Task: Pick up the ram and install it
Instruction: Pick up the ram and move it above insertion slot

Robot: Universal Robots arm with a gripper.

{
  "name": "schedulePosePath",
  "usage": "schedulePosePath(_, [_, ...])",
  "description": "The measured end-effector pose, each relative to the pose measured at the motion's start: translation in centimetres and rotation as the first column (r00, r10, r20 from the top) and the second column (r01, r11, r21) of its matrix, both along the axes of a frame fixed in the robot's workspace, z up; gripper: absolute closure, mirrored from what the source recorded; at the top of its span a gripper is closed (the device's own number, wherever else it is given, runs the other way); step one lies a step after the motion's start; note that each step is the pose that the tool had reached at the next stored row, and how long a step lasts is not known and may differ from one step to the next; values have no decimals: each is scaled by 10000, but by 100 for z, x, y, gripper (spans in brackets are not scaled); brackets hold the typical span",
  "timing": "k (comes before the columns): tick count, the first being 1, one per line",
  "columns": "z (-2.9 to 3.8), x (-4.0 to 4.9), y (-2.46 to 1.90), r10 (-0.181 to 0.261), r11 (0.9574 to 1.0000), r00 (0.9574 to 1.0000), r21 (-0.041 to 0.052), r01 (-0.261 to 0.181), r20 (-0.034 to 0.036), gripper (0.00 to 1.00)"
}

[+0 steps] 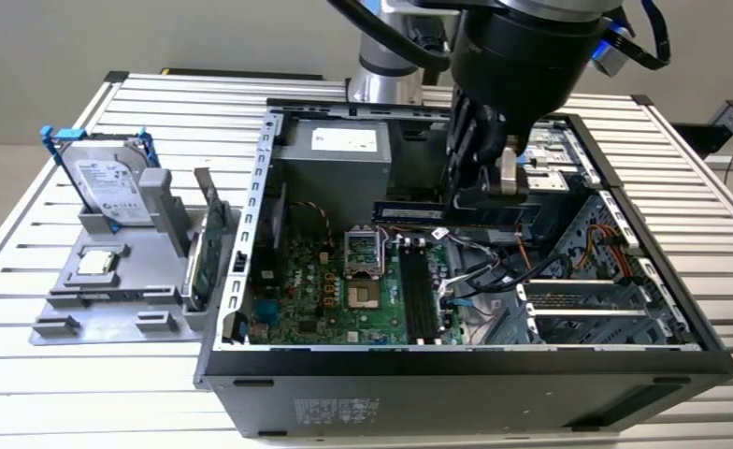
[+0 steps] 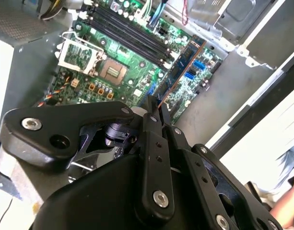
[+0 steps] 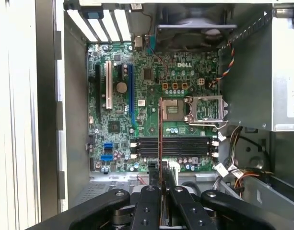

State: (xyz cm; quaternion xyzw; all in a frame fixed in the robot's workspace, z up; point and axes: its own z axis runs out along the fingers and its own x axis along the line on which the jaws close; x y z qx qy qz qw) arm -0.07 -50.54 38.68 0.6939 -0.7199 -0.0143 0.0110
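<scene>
1. The ram [image 1: 414, 213] is a thin, narrow, dark board stick. The motherboard [image 3: 151, 86] below it is green and densely studded.
2. My arm reaches down into the open metal computer case [image 1: 467, 383] on the ribbed desk [image 1: 79, 398]. My black claw [image 1: 489, 198] is clamped on the ram near its middle.
3. The ram hangs level above the board. Its long axis runs toward the exterior view's left, crosswise to the black memory slots [image 3: 175, 147].
</scene>
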Motion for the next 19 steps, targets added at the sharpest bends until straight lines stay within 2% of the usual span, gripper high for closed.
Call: schedulePosePath(19, [1,272,0,1,10000,10000,-1,-1,0,100])
